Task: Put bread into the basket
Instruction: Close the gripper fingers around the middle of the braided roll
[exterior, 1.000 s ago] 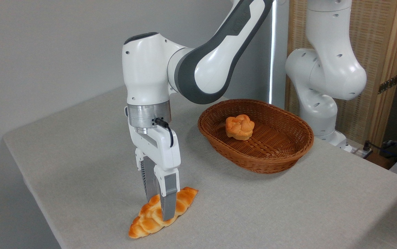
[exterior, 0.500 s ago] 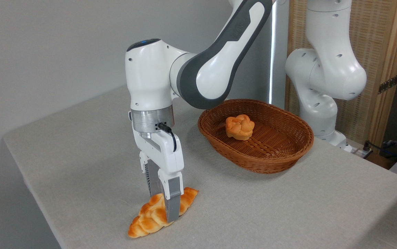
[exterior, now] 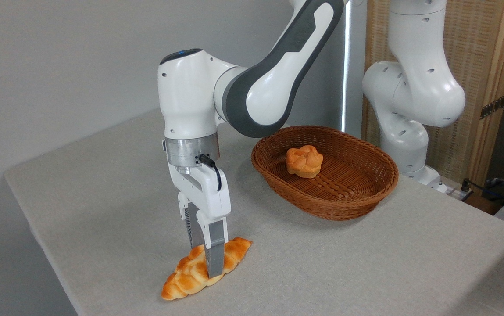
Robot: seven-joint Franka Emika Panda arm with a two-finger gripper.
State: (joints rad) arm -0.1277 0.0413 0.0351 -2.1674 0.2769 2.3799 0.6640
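Where the grey cloth-covered bench [exterior: 102, 184] carries the items, the oval wicker basket [exterior: 366, 199] is positioned toward the right rear, well apart from the bread [exterior: 186, 276]. The bread is laid on the bench near the front edge and is straddled across its middle by the downward-pointing hand [exterior: 208, 259]. A small round bun [exterior: 304, 161] is contained in the basket.
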